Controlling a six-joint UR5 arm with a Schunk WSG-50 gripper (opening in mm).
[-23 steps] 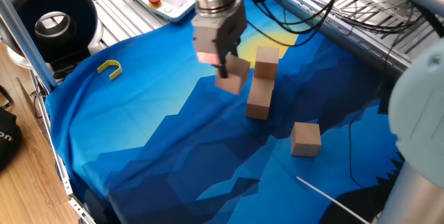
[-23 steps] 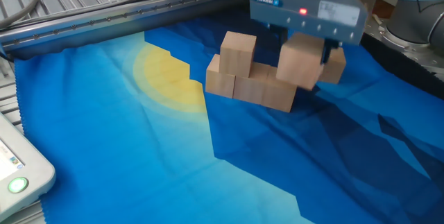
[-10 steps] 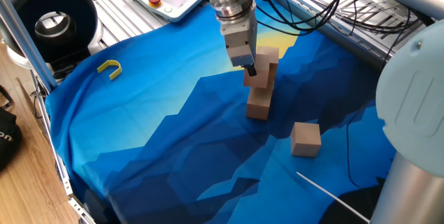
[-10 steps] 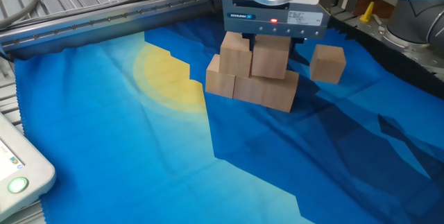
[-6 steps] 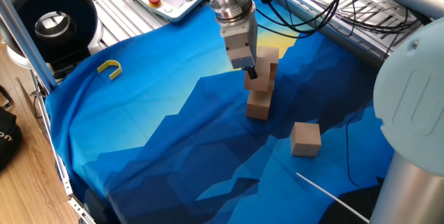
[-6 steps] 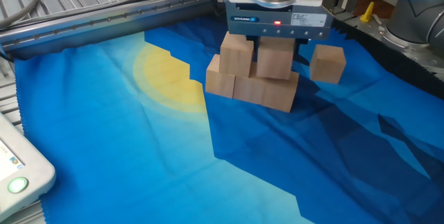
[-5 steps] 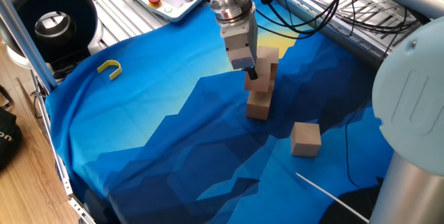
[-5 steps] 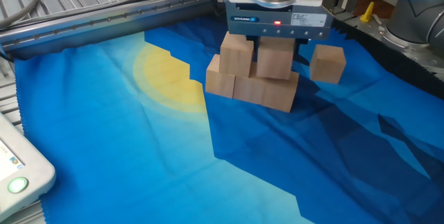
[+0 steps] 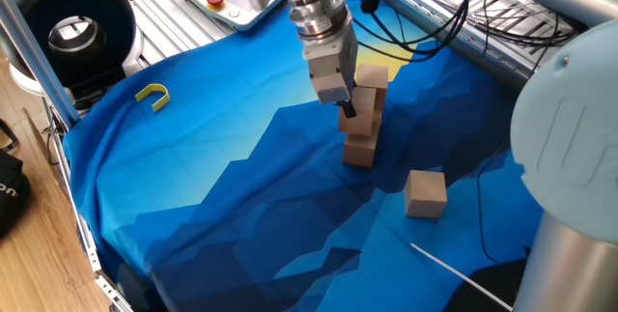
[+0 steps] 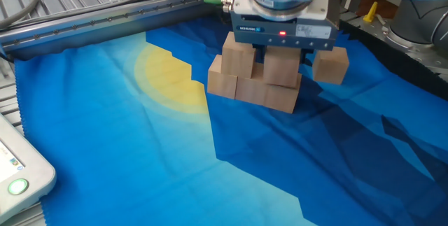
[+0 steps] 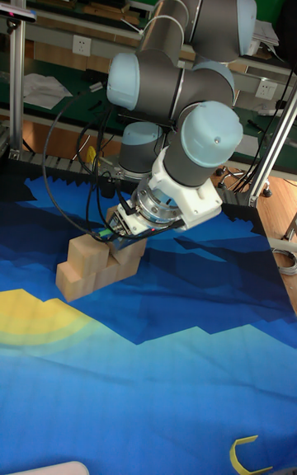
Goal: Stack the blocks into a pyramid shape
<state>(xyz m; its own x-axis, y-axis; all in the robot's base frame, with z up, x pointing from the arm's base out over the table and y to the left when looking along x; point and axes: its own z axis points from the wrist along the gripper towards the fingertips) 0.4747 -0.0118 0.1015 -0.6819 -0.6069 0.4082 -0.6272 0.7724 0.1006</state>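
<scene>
Since the earlier frame, the tool (image 10: pixel 281 52) carried a block (image 10: pixel 282 66) onto the row of blocks (image 10: pixel 253 89) beneath it, and still clasps it there. One block (image 10: pixel 330 65) lies apart to its side; the tool's label is too blurred to read.

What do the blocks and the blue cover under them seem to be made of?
The blocks look like plain wood: light brown, matte, unpainted, with sharp square edges; no grain can be made out, so this is only likely. The loose block looks the same. The blue cover seems to be thin printed cloth, because it lies in soft wrinkles and folds and shows a yellow and blue pattern.
</scene>
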